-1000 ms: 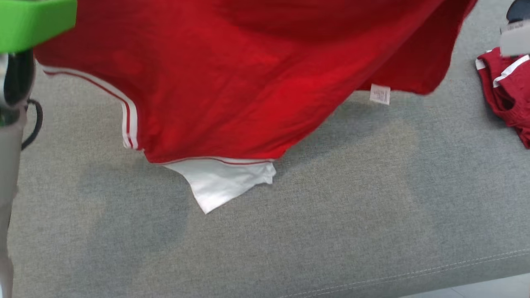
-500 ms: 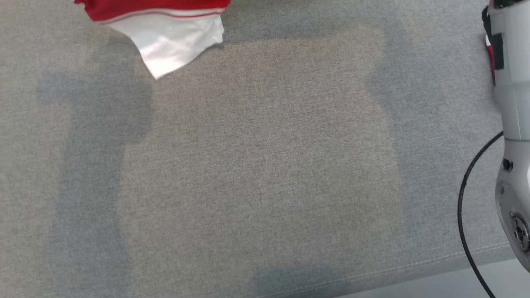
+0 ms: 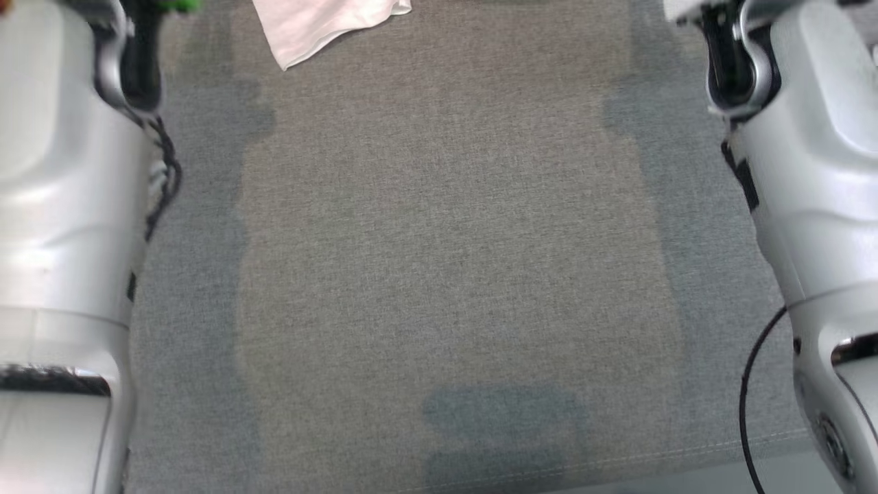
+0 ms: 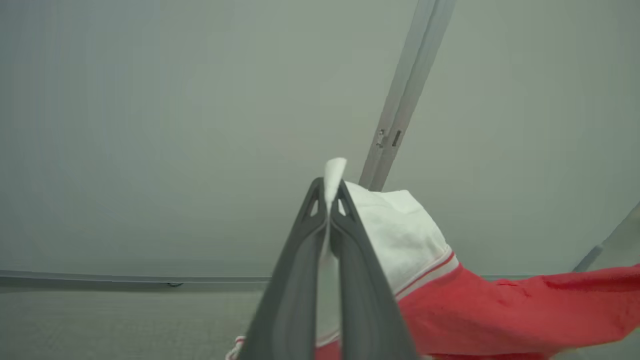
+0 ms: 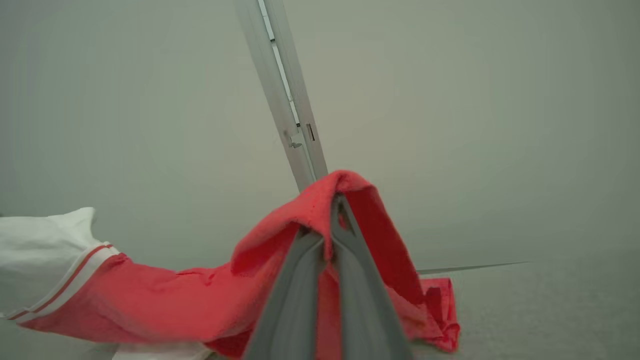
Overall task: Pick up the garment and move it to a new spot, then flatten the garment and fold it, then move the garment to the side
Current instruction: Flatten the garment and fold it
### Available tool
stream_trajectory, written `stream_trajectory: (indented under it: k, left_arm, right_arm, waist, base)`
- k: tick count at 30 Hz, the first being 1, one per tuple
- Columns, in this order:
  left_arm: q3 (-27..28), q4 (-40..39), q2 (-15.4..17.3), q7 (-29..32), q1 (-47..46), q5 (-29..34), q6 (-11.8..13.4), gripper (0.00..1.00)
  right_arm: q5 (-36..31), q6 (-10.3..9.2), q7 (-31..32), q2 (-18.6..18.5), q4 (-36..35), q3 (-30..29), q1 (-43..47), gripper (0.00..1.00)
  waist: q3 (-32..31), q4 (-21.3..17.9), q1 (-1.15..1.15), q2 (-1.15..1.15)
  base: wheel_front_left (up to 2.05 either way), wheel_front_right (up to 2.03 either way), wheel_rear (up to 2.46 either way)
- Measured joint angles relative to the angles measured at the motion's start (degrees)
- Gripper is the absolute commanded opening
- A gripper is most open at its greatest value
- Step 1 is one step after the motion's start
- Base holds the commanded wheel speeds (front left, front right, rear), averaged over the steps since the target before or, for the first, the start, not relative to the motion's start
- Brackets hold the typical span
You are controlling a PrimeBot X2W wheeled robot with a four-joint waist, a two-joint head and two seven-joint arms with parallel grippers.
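Since a second ago the garment has receded to head view's top edge; left fingers and right fingers are clamped tight on it.

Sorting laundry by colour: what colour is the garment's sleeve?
The sleeve is white with a red stripe; left wrist view.

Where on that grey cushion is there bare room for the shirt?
The whole middle of the grey cushion is bare, between the left forearm and right forearm, down to the front seam. Crowded at the far edge, by the shirt's white sleeve.
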Motion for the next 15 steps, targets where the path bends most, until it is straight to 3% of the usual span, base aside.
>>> stream_trajectory:
  k: [6, 15]
  left_arm:
    - [5.59, -8.60, -1.25, -0.19, 16.99, -1.05, -0.07, 0.00]
    - [10.26, -28.56, -0.66, -0.19, 45.92, 6.33, -0.12, 0.00]
  right_arm:
    - [4.76, 0.00, 0.00, -2.07, -6.00, 2.36, 15.97, 0.00]
    - [7.38, 0.00, 0.00, -4.17, -18.73, 5.93, 37.97, 0.00]
  waist:
    - [0.80, 2.12, 0.00, 0.00]
    - [-3.12, 2.34, -0.01, 0.00]
  base:
    - [0.00, 0.00, 0.00]
    - [0.00, 0.00, 0.00]
